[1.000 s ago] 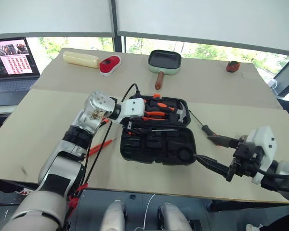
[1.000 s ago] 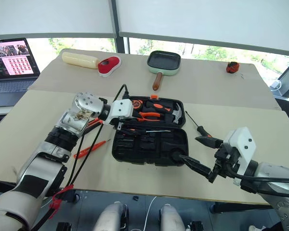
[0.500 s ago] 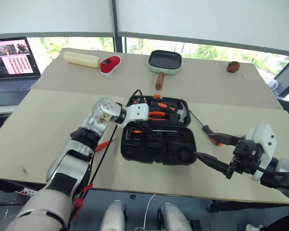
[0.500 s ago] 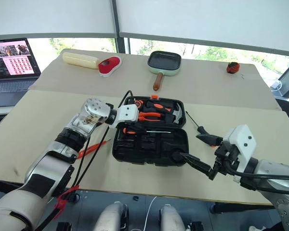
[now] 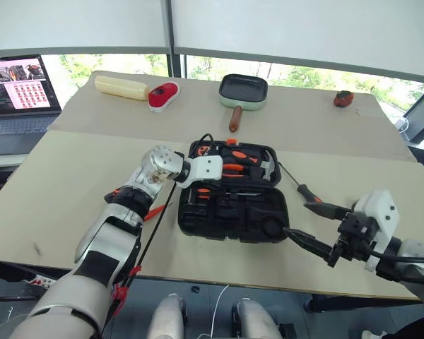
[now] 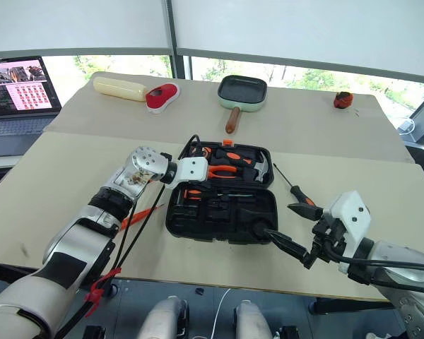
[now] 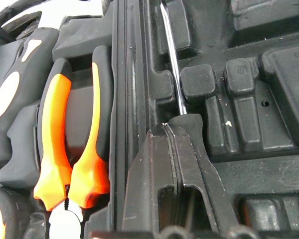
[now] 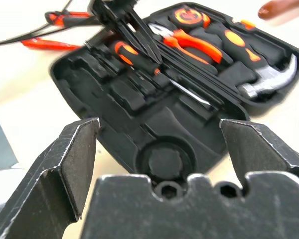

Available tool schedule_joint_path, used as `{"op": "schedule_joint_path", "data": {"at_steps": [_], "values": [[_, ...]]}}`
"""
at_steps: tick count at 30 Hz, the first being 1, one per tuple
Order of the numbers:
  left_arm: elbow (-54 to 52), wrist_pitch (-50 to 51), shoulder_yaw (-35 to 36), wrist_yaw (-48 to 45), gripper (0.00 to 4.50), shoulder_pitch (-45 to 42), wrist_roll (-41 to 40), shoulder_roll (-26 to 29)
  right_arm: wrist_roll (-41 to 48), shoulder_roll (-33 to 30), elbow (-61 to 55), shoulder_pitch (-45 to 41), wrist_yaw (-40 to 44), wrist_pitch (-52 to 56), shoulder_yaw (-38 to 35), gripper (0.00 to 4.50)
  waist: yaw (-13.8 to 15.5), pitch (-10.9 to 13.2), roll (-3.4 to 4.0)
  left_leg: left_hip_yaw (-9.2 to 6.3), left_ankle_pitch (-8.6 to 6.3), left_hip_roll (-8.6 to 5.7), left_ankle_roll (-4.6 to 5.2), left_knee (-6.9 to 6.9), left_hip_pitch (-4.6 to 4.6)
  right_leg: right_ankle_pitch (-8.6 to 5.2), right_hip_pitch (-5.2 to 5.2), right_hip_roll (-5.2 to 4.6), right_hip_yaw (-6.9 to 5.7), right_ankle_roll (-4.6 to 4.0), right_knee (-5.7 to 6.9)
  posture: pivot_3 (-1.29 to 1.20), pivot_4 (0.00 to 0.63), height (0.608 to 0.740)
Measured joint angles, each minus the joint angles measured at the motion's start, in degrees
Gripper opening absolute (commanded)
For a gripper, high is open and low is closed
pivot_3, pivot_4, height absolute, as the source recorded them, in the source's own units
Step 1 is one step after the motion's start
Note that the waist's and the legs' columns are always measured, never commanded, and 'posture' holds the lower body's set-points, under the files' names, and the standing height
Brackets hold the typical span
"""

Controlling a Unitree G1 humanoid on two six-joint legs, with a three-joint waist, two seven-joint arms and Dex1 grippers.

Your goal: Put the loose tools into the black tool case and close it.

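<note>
The black tool case (image 5: pixel 230 217) lies open in the middle of the table. A thin orange-and-black screwdriver (image 8: pixel 132 54) lies along its hinge, its steel shaft (image 7: pixel 172 64) pointing away from my left gripper (image 7: pixel 165 127). That gripper (image 5: pixel 198 188) is shut, and its tips rest on the screwdriver's handle end. My right gripper (image 5: pixel 298 217) hovers wide open and empty just off the case's right front corner. A second screwdriver (image 5: pixel 300 187) lies loose on the table right of the case. An orange tool (image 6: pixel 138 215) lies on the table left of the case, under my left arm's cables.
Orange-handled pliers (image 5: pixel 233 169) and a hammer (image 5: pixel 267 168) sit in the case's far half. A green pan (image 5: pixel 243 90), a red-and-white item (image 5: pixel 162 95) and a pale yellow roll (image 5: pixel 120 87) stand at the back. A laptop (image 5: pixel 18 88) is at far left.
My left gripper has shut and come down and to the right, onto the screwdriver in the case. The right gripper has sunk a little and stays open.
</note>
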Motion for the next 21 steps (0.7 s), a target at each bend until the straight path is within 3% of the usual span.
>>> {"op": "schedule_joint_path", "data": {"at_steps": [4, 9, 12, 18, 21], "values": [[-2.6, 6.9, 4.9, -5.6, 1.48, 0.3, -6.9, 2.5, -2.4, 1.9, 3.0, 4.9, -1.9, -0.2, -6.7, 4.5, -0.3, 0.0, 0.03, 0.01, 0.0, 0.03, 0.0, -0.03, -0.05, 0.0, -0.11, 0.02, 0.01, 0.0, 0.02, 0.0, 0.15, 0.74], [-26.0, 27.6, 17.7, -14.2, 3.36, 6.2, -27.8, 10.3, -2.9, 5.7, 7.0, 14.8, 0.0, -0.6, -19.1, 4.5, -1.1, 0.0, 0.29, -0.01, 0.0, 0.13, 0.0, -0.11, 0.0, -0.05, -0.07, 0.03, 0.01, -0.04, 0.03, 0.0, 0.15, 0.74], [-36.2, 38.0, 21.1, -15.5, 4.39, 10.5, -35.1, 15.2, -3.9, 5.7, 9.9, 16.7, 1.9, -1.4, -21.6, 4.5, -1.5, -0.1, 0.42, 0.01, 0.0, 0.11, -0.01, -0.08, 0.22, -0.05, 0.12, 0.03, 0.03, -0.03, 0.05, 0.0, 0.15, 0.74], [-48.5, 47.1, 20.8, -16.7, 4.47, 19.4, -40.3, 22.0, -5.3, 3.2, 15.3, 11.4, 3.6, -2.8, -19.3, 4.5, -1.7, 0.0, 0.42, 0.1, 0.0, 0.14, -0.03, -0.17, 1.04, -0.33, 0.86, 0.04, 0.1, 0.14, -0.11, 0.0, 0.15, 0.74], [-52.2, 48.0, 20.7, -16.0, 4.47, 21.6, -41.5, 23.2, -7.9, 1.1, 19.6, 3.8, 3.7, -3.7, -11.8, 4.5, -1.6, 0.0, 0.43, 0.14, 0.0, 0.13, -0.03, -0.17, 1.05, -0.26, 0.86, 0.03, 0.15, 0.04, -0.13, 0.0, 0.15, 0.74]]}}
